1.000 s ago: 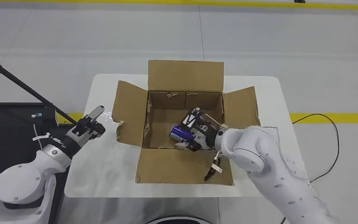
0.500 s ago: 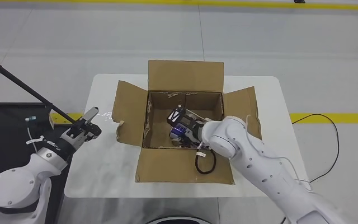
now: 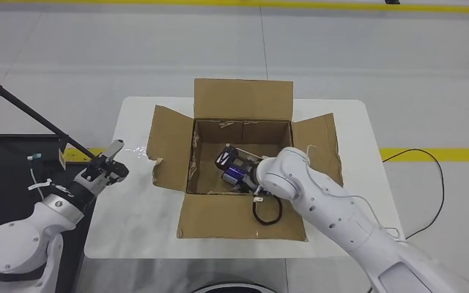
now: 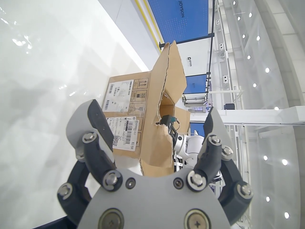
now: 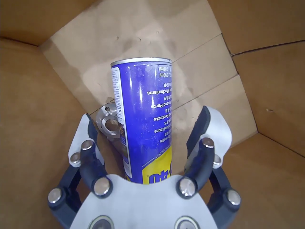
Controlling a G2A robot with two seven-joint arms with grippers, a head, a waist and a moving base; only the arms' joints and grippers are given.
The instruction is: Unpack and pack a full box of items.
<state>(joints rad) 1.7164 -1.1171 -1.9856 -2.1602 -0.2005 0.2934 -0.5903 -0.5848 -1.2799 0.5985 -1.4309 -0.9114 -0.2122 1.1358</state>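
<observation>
Right wrist view: where does the spray can [image 5: 143, 110] sit against the jaws?

Straight between them. The blue can runs lengthwise out from the palm of the right gripper [image 5: 147, 114], its flat metal end pointing away from the wrist toward the cardboard floor.

Are the fingers [image 5: 91, 129] closed on it?

No. The jaws stand wide, with bare cardboard showing between the can and the pad on each side, so nothing is clamped. I cannot tell whether the can rests on the floor.

Anything next to it?

A round metal flange [image 5: 108, 122] lies on the floor just beside the can, partly hidden behind it.

And from the top view?

The right arm reaches down into the open cardboard box [image 3: 242, 99], which stands on the white table [image 3: 132, 227] with all four flaps folded out. The can shows as a blue patch in the middle of the box, under the gripper.

What about the other arm?

The left gripper [image 4: 153, 109] hovers over the table's left edge, well apart from the box and aimed at its labelled side. Its jaws are spread wide with nothing between them.
</observation>
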